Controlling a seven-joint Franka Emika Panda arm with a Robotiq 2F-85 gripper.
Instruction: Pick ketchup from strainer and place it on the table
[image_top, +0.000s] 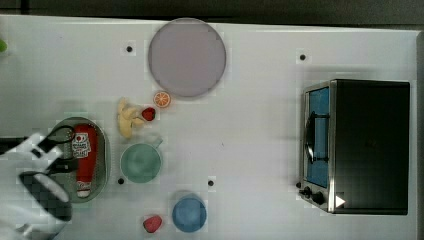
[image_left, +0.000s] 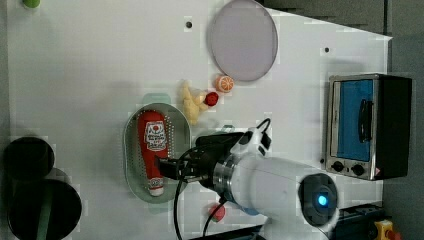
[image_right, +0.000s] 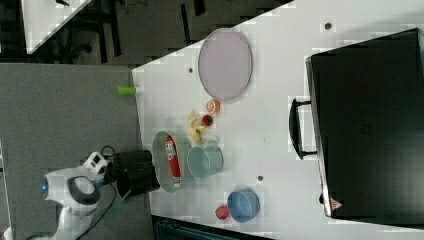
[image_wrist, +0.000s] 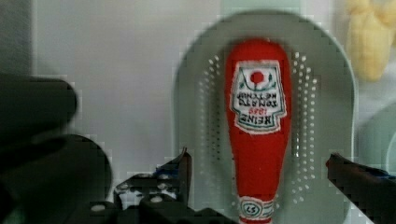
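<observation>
A white desk (image_top: 260, 135) dotted with small black marks fills the top view, bounded by a dark strip along its far edge. At the top view's left, the Panda arm reaches in low over the pale green strainer (image_top: 102, 155), its white wrist and black tool (image_top: 59, 157) hanging over the basket's left side. In the wrist view the tool (image_wrist: 259, 170) is spread wide, one dark finger (image_wrist: 184, 170) on each flank of the bottle's neck, neither touching it, nothing gripped.

The ketchup (image_top: 85, 157) lies flat inside the strainer, its long axis running along the basket's length. In the top view its broad red base points toward the far edge and its white cap toward the near edge. The bottle (image_wrist: 259, 121) is red and tapers to a narrow neck, with a white label bearing a red tomato on its wider half.

Moving right in the top view: a yellow toy (image_top: 127, 117) with a strawberry (image_top: 148, 114), an orange slice (image_top: 162, 99), a green cup (image_top: 141, 162), a grey-lilac plate (image_top: 186, 57), a second strawberry (image_top: 152, 223) beside a blue cup (image_top: 189, 214), and a toaster oven (image_top: 355, 145) at the far right.
</observation>
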